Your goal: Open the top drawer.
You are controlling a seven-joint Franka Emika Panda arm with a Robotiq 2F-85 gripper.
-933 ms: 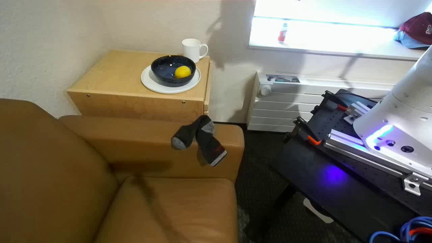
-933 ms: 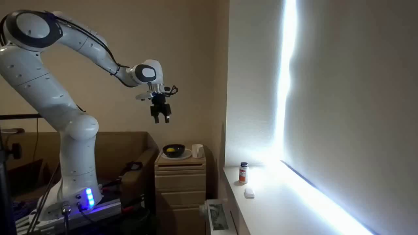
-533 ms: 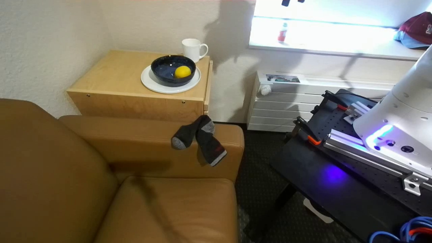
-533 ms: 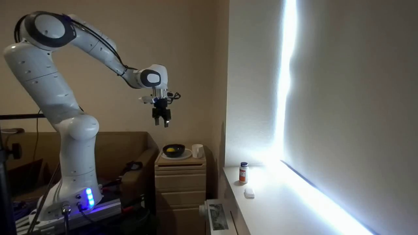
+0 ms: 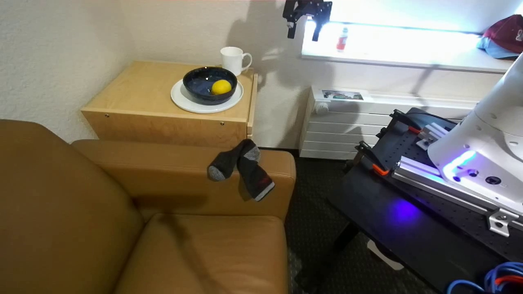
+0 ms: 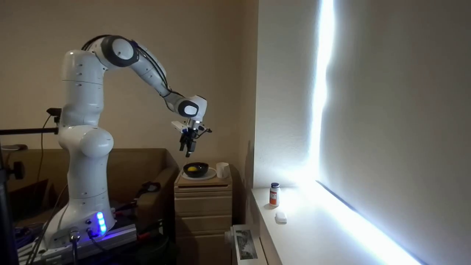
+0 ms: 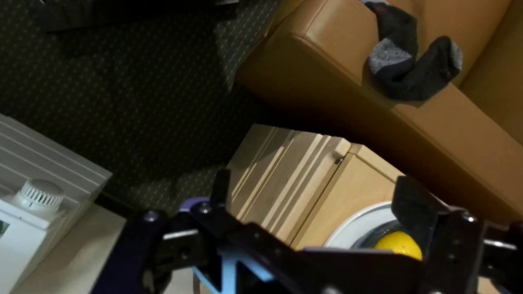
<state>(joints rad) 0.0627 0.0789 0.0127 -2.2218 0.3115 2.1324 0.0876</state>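
The light-wood cabinet (image 6: 203,221) stands against the wall, with several drawer fronts stacked. Its top drawer (image 6: 203,189) is a shallow pale front just under the top board and appears shut. It shows at the cabinet's right edge in an exterior view (image 5: 253,102) and in the wrist view (image 7: 308,201), with a narrow dark gap beside the top board. My gripper (image 5: 303,36) is open and empty, pointing down, in the air above the cabinet's height. In an exterior view the gripper (image 6: 185,151) is over the bowl's left edge. In the wrist view the drawer lies between the fingertips (image 7: 222,179).
On the cabinet top are a white plate (image 5: 184,102), a dark bowl (image 5: 200,83) holding a yellow fruit (image 5: 221,87), and a white mug (image 5: 232,59). A brown sofa (image 5: 184,163) with dark socks (image 5: 253,175) stands beside it. A white radiator (image 5: 339,134) sits under the windowsill (image 5: 388,57).
My gripper has come down and towards the cabinet, entering an exterior view from the top edge. The wrist has turned somewhat. The drawer and other objects have not moved.
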